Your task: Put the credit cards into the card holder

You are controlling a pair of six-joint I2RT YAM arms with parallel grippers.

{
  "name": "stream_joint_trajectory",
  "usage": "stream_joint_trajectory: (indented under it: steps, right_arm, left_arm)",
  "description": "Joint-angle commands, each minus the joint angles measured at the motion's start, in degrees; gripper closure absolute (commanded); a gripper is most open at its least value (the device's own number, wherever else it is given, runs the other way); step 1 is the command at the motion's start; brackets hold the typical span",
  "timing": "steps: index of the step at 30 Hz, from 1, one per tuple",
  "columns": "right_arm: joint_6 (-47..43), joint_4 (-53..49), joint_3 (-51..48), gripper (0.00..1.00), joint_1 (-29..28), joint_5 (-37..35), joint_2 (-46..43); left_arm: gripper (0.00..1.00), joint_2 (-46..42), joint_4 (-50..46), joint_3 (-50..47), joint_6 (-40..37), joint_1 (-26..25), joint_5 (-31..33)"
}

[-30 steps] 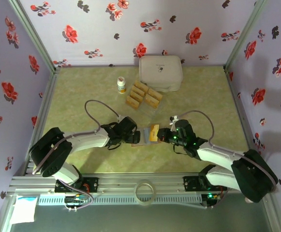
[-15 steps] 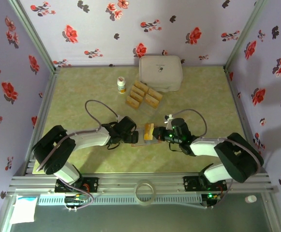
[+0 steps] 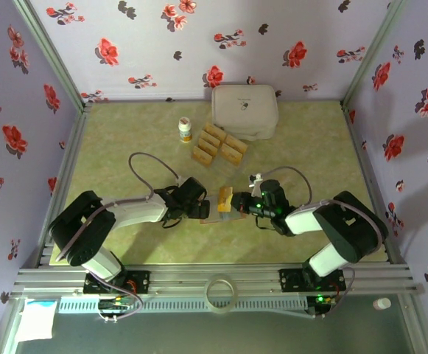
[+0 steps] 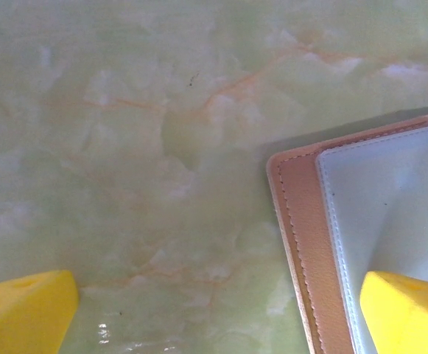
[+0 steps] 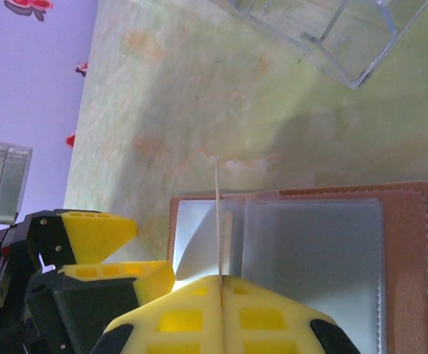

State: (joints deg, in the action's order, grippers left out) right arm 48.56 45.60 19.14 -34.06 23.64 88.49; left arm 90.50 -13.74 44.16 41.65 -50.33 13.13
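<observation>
1. While hanging low over the open card holder (image 5: 405, 265), pinching one thin gold card (image 5: 218, 214) upright and edge-on between the pressed-together fingers of the right gripper (image 5: 219, 284).
2. From above, that gold card (image 3: 225, 199) up over the holder's left half, close to the fold.
3. Lying flat and open on the green marbled table (image 3: 309, 162), near the front, between the two arms: pinkish-tan card holder (image 3: 221, 216), shiny grey pockets facing up.
4. Spread wide apart: left gripper (image 4: 214, 317), with one yellow finger (image 4: 22, 310) over bare table and the other (image 4: 409, 313) over a corner pocket of the holder. Cannot tell whether touching.
5. Farther back, well apart from the holder: more credit cards (image 3: 217, 145), in short gold rows on a clear plastic tray (image 3: 236, 171).
6. Just beside those rows, a small white bottle (image 3: 186, 130); behind them, by the flowered wall, a big white box (image 3: 244, 110).
</observation>
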Motion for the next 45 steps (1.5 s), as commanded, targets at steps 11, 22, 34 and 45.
stream_joint_trajectory:
  steps: [11,22,34,45]
  right_arm:
    - [0.71,4.76,-0.32,1.00,1.72,2.47,1.86]
    - [2.22,9.50,-1.56,1.00,1.72,4.09,5.36]
    - [3.87,15.11,-2.57,1.00,1.72,6.90,9.23]
    - [3.79,14.72,-3.93,1.00,1.98,8.68,9.53]
  left_arm:
    - [0.00,1.79,-0.85,-1.18,-1.20,1.15,1.30]
    - [0.00,1.61,-0.58,-1.53,-1.00,1.18,1.28]
    - [0.00,1.72,-0.48,-1.41,-1.05,1.15,1.12]
    - [0.00,1.70,-0.61,-1.05,-1.42,1.18,1.04]
